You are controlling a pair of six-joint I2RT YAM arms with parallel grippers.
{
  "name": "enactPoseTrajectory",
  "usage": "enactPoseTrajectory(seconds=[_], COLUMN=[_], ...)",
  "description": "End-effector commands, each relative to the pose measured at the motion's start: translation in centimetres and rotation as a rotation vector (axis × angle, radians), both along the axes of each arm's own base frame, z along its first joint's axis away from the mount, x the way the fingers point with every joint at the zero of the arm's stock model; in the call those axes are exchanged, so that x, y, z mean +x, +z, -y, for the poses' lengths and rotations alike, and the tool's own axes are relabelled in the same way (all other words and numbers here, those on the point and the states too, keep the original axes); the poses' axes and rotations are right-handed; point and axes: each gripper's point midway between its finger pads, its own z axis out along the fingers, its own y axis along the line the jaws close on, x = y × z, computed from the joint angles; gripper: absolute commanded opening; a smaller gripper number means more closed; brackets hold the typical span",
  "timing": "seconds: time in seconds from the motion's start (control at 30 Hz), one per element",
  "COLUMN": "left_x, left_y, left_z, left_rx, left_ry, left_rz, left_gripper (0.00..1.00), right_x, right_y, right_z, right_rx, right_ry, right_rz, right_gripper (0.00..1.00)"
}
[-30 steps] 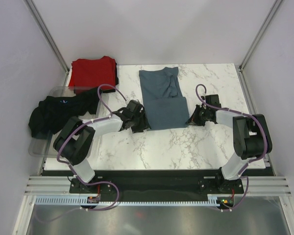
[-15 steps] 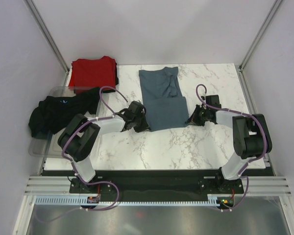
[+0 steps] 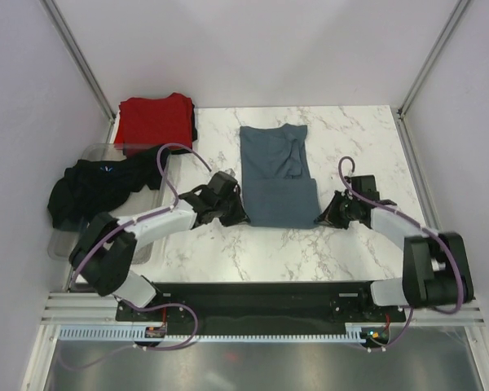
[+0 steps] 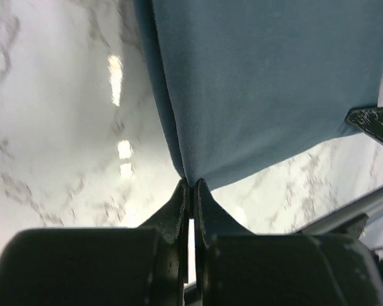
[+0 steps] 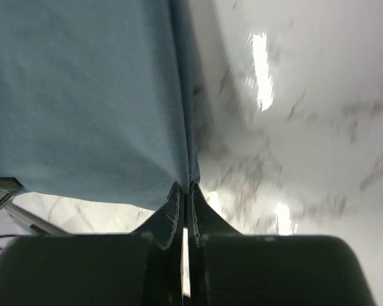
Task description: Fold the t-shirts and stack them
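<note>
The slate blue-grey t-shirt (image 3: 279, 175) lies folded lengthwise in the middle of the table, its near part lifted. My left gripper (image 3: 240, 213) is shut on its near left corner; the left wrist view shows the blue-grey cloth (image 4: 262, 83) pinched at the left gripper's (image 4: 191, 183) tips. My right gripper (image 3: 323, 214) is shut on the near right corner, with the blue-grey cloth (image 5: 83, 95) running up from the right gripper's (image 5: 186, 186) tips. A bright red t-shirt (image 3: 155, 120) lies folded at the back left. A black t-shirt (image 3: 98, 186) lies crumpled over the tray.
A clear grey plastic tray (image 3: 71, 244) sits at the left edge of the marble table (image 3: 310, 248). White walls and metal frame posts close in the back and both sides.
Left gripper has shut on the shirt's near left corner. Both grippers have moved toward the near edge and slightly right, dragging the blue-grey t-shirt with them.
</note>
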Motion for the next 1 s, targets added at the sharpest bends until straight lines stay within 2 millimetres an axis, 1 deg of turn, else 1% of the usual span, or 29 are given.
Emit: enactPoseTrajectory(seconds=[0.0, 0.03, 0.07, 0.1, 0.13, 0.17, 0.2, 0.23, 0.27, 0.3, 0.33, 0.37, 0.4, 0.43, 0.47, 0.5, 0.53, 0.57, 0.63, 0.67, 0.7, 0.73, 0.77, 0.8, 0.83, 0.87, 0.9, 0.93, 0.97], left_x=[-3.9, -5.1, -6.7, -7.8, -9.1, -10.4, -11.5, -12.5, -13.6, -14.2, -14.5, -15.1, -15.0, -15.0, -14.7, -14.3, -13.8, -13.5, -12.9, -12.4, -12.0, -11.6, -11.1, -10.6, -10.2, -9.5, -8.9, -8.5, -7.4], left_y=[2.6, 3.7, 4.0, 4.2, 3.9, 5.3, 5.0, 5.3, 6.7, 7.0, 7.7, 8.3, 9.3, 9.8, 10.0, 11.0, 11.2, 11.5, 12.2, 12.5, 13.2, 13.0, 13.2, 13.7, 13.6, 13.6, 14.1, 14.3, 13.9], left_z=[0.4, 0.2, 0.7, 0.4, -0.5, -0.2, -0.5, -0.6, -0.4, -0.6, -0.6, -1.2, -1.3, -1.5, -2.2, -2.3, -2.7, -2.8, -3.0, -3.0, -2.9, -2.9, -3.1, -3.0, -3.0, -3.3, -3.4, -3.4, -3.8], left_rx=[-0.006, -0.006, 0.002, 0.012, 0.038, 0.001, -0.006, -0.031, -0.077, -0.088, -0.111, -0.114, -0.128, -0.130, -0.103, -0.107, -0.084, -0.073, -0.049, -0.043, -0.046, -0.026, -0.021, -0.024, -0.013, -0.009, -0.009, -0.013, 0.003], left_ry=[-0.081, -0.084, -0.123, -0.131, -0.110, -0.129, -0.133, -0.119, -0.132, -0.132, -0.121, -0.120, -0.114, -0.112, -0.091, -0.085, -0.070, -0.063, -0.050, -0.040, -0.033, -0.030, -0.016, -0.009, -0.010, 0.010, 0.009, 0.011, 0.035], left_rz=[0.021, 0.032, 0.034, 0.031, -0.011, 0.003, -0.015, -0.041, -0.022, -0.027, -0.028, -0.028, -0.015, -0.006, 0.013, 0.038, 0.065, 0.074, 0.092, 0.097, 0.109, 0.112, 0.116, 0.125, 0.125, 0.125, 0.135, 0.131, 0.121], left_gripper=[0.02, 0.02, 0.02, 0.02, 0.02, 0.02, 0.02, 0.02, 0.02, 0.02, 0.02, 0.02, 0.02, 0.02, 0.02, 0.02, 0.02, 0.02, 0.02, 0.02, 0.02, 0.02, 0.02, 0.02, 0.02, 0.02, 0.02, 0.02, 0.02], right_x=[-2.6, -4.0, -4.4, -6.0, -6.6, -7.0, -8.4, -8.9, -9.2, -10.2, -10.5, -10.5, -11.0, -10.9, -10.5, -10.4, -10.1, -9.6, -8.9, -8.2, -7.8, -7.1, -6.5, -5.7, -5.1, -4.1, -3.4, -2.6, -1.7], right_y=[2.8, 3.0, 4.7, 4.9, 5.5, 7.2, 7.4, 8.6, 9.5, 9.8, 10.3, 11.6, 12.0, 12.5, 13.7, 14.0, 14.2, 15.0, 15.4, 15.8, 16.0, 15.8, 16.5, 16.7, 16.4, 17.2, 17.5, 17.0, 17.6], right_z=[0.6, 0.9, 0.9, 1.1, 1.2, 1.2, 1.3, 1.4, 1.3, 1.3, 1.4, 1.4, 1.5, 1.5, 1.6, 1.8, 1.9, 1.9, 2.0, 1.9, 1.9, 2.0, 1.9, 2.0, 2.1, 2.1, 2.1, 2.1, 2.1], right_rx=[-0.003, -0.018, -0.017, -0.023, -0.022, -0.017, -0.021, -0.016, -0.008, -0.010, -0.010, -0.011, -0.015, -0.020, -0.027, -0.037, -0.042, -0.046, -0.057, -0.062, -0.064, -0.072, -0.074, -0.078, -0.091, -0.094, -0.098, -0.109, -0.111], right_ry=[-0.035, -0.040, -0.041, -0.045, -0.049, -0.052, -0.054, -0.061, -0.062, -0.059, -0.058, -0.052, -0.051, -0.050, -0.049, -0.053, -0.052, -0.052, -0.045, -0.038, -0.036, -0.033, -0.029, -0.030, -0.027, -0.026, -0.026, -0.022, -0.021], right_rz=[0.014, -0.023, 0.027, -0.015, -0.016, 0.031, -0.004, 0.029, 0.041, 0.014, 0.019, 0.048, 0.034, 0.044, 0.072, 0.071, 0.069, 0.087, 0.090, 0.086, 0.091, 0.076, 0.093, 0.100, 0.085, 0.108, 0.115, 0.095, 0.109], right_gripper=[0.00, 0.00, 0.00, 0.00, 0.00, 0.00, 0.00, 0.00, 0.00, 0.00, 0.00, 0.00, 0.00, 0.00, 0.00, 0.00, 0.00, 0.00, 0.00, 0.00, 0.00, 0.00, 0.00, 0.00, 0.00, 0.00, 0.00, 0.00, 0.00])
